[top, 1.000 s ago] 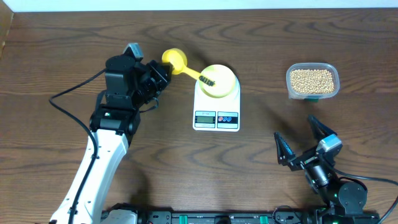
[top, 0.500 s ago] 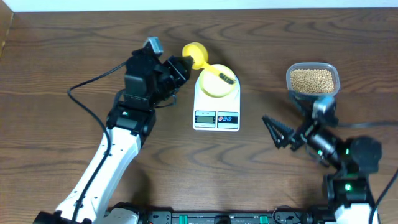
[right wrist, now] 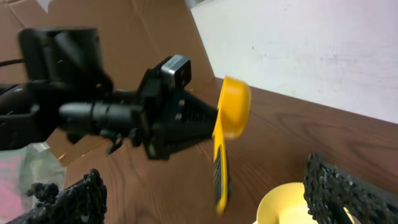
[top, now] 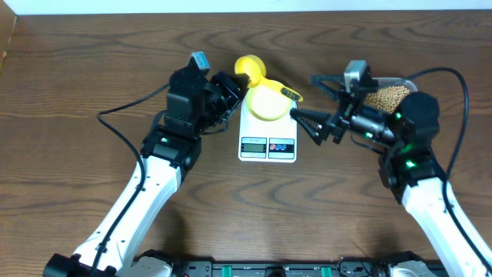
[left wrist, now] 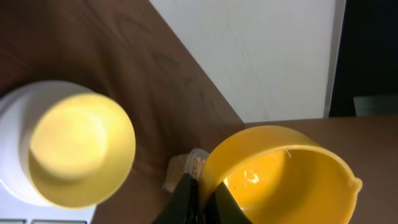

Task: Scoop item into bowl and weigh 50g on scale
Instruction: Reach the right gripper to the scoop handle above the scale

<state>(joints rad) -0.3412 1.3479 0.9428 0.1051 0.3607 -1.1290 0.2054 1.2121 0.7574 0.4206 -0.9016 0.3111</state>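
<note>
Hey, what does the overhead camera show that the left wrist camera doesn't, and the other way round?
Only the overhead shows the right gripper, open, close beside the bowl. Only the left wrist shows the inside of the yellow scoop, with no beans in sight. Both show the bowl sitting on the white scale, and the left gripper shut on the scoop.
</note>
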